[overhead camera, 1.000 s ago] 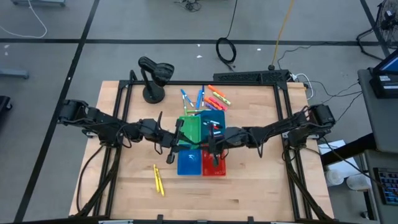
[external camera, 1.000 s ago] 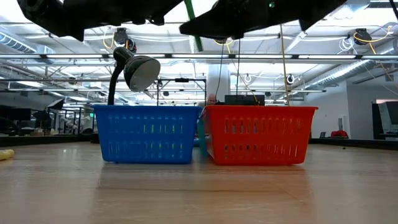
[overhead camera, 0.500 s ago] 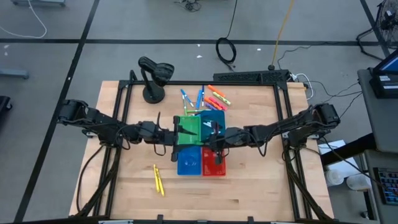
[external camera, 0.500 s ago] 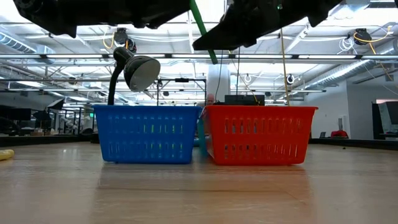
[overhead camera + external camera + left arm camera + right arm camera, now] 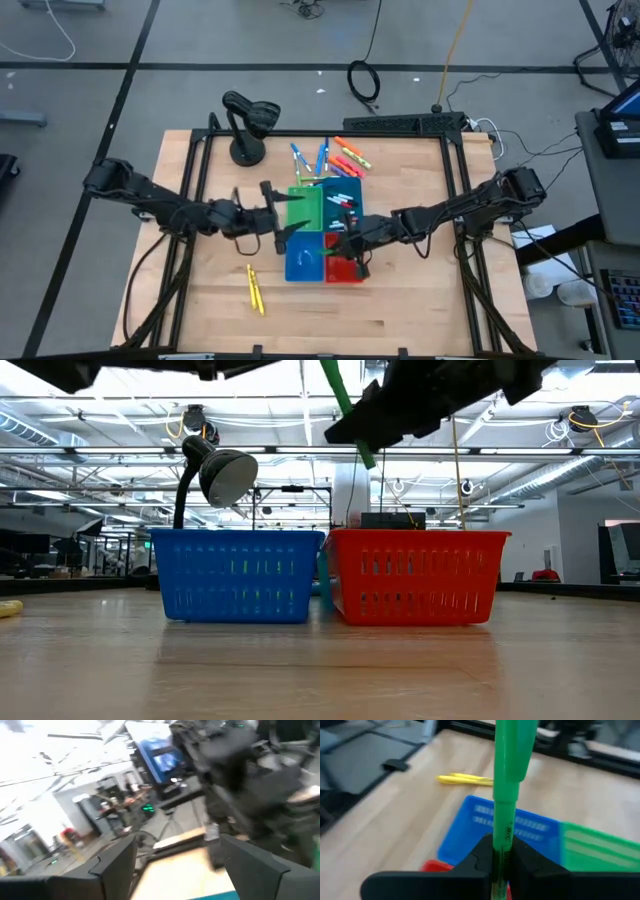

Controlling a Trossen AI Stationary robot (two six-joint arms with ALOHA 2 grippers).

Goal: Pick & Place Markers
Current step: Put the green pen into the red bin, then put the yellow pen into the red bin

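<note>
Wooden table (image 5: 420, 290): I see pale planks filling the middle of the high view, with both dark arms reaching in from the sides.
Yellow markers (image 5: 255, 289): two lie close together on the bare wood, lower left of centre in the high view, well apart from the bins; my right wrist view shows them too (image 5: 465, 779), beyond the blue bin.
Lamp (image 5: 247, 118): black desk lamp at the upper left of the table; in the low view its shade (image 5: 228, 476) sits above the blue bin.
Left gripper (image 5: 278, 209): I have it at the left edge of the green bin, jaws spread apart, nothing between them; its own wrist view shows both fingers (image 5: 112, 870) wide of each other.
Blue bin (image 5: 303, 262): lower left of the four-bin cluster, touching the red bin in the low view (image 5: 238, 575).
Green bin (image 5: 306, 207): upper left of the cluster, just above the blue one.
Loose markers (image 5: 330, 156): blue, green, orange and pink ones lie scattered on the table just above the bins.
Green marker (image 5: 509, 775): clamped upright in my right gripper, over the bins; the low view shows it tilted (image 5: 345, 405) at the top centre.
Right gripper (image 5: 350, 243): jaws closed on the green marker, over the upper edge of the red bin.
Red bin (image 5: 343, 270): lower right of the cluster; I cannot tell its contents.
</note>
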